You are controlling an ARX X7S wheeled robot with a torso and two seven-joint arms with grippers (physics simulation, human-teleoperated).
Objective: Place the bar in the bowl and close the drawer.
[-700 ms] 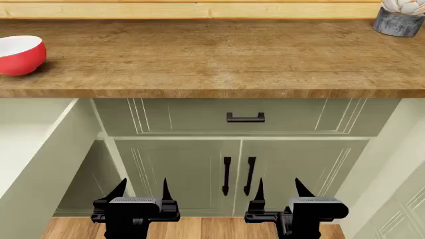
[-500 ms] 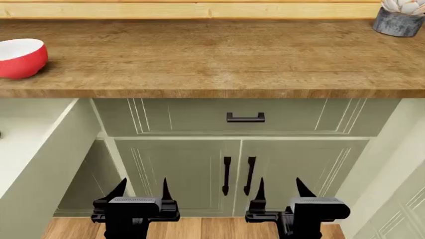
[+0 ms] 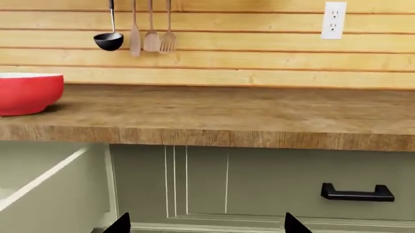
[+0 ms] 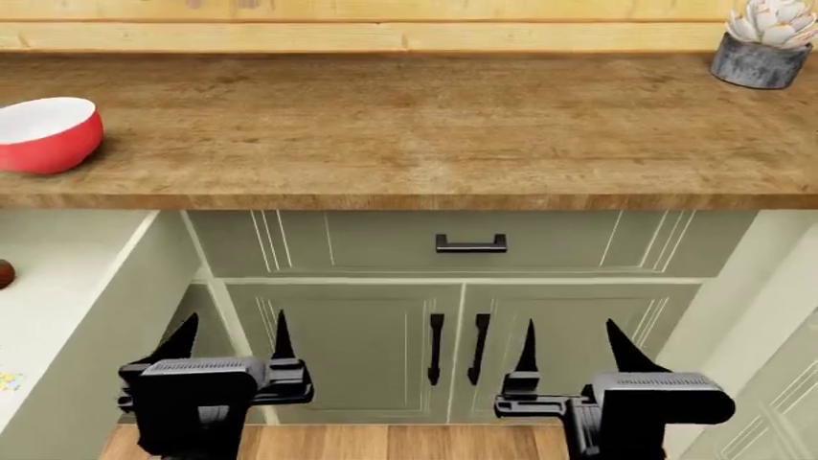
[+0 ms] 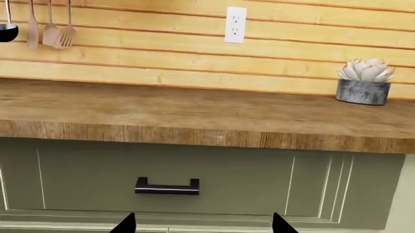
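At the far left of the head view the open drawer [image 4: 77,287] juts out from under the counter, its white inside showing; at its left edge a sliver of white packet with confetti dots, the bar [image 4: 8,380], lies on the drawer floor, mostly cut off by the frame; a dark reddish round thing [image 4: 4,273] sits farther back in the drawer, too cropped to name; above, the coral-red bowl [image 4: 49,134] stands on the wooden countertop [image 4: 409,125] near its front edge, white inside; the left gripper [image 4: 230,347] hangs low before the cabinet doors, fingers spread apart and holding nothing; a shut drawer front with a black bar handle [image 4: 470,243] sits centre under the counter; the right gripper [image 4: 573,353] likewise stands released, empty; at the far right a succulent in a grey pot [image 4: 764,43] rests at the back of the counter.
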